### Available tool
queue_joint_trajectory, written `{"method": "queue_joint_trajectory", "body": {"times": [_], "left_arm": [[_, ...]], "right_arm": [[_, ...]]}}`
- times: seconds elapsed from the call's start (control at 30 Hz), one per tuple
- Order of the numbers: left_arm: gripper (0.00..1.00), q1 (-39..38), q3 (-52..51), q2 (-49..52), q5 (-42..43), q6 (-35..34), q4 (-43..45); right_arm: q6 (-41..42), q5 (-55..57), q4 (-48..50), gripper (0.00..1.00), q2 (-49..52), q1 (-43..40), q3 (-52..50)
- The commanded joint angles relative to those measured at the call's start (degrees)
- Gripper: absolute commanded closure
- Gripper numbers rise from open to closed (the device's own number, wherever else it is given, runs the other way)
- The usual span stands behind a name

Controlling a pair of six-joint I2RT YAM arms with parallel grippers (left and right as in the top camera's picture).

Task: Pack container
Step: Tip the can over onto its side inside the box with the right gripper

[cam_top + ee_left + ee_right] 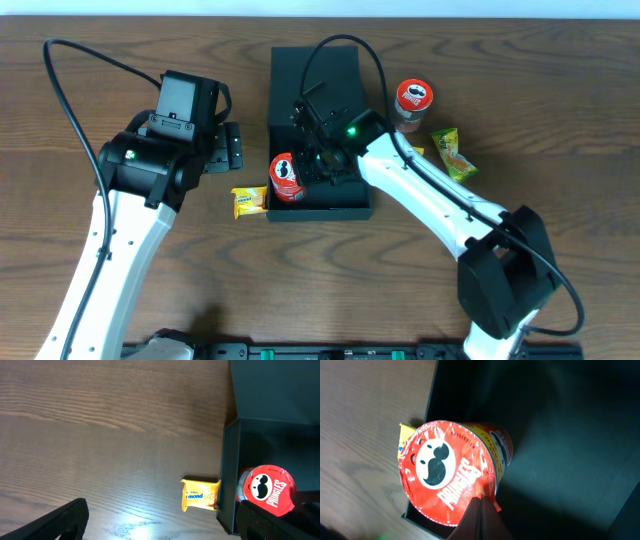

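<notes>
Wood table (540,90); red can (285,178) in near-left corner of container (320,212), open floor alongside.

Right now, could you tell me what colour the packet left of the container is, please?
Yellow packet, clearest in the left wrist view.

Inside the container (330,212), a red can (285,177) stands in the front-left corner, the right gripper (480,510) pressed close beside it; the floor to its right is free; outside, a yellow packet (249,201) lies just beside the left wall.
</notes>
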Motion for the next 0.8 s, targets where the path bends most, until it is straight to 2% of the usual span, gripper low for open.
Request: {"method": "queue_joint_trajectory", "body": {"times": [0.0,0.47,0.77], "left_arm": [[0.05,0.2,0.3,-0.2,-0.6,0.9,0.0],[0.05,0.2,0.3,-0.2,-0.5,0.9,0.0],[0.05,0.2,0.3,-0.2,-0.5,0.9,0.0]], "right_arm": [[-0.7,1.3,0.2,0.99,0.2,-0.1,-0.3],[-0.7,1.1,0.5,0.98,2.9,-0.1,-0.3],[-1.6,7.4,-2.0,0.99,3.0,-0.2,-0.3]]}}
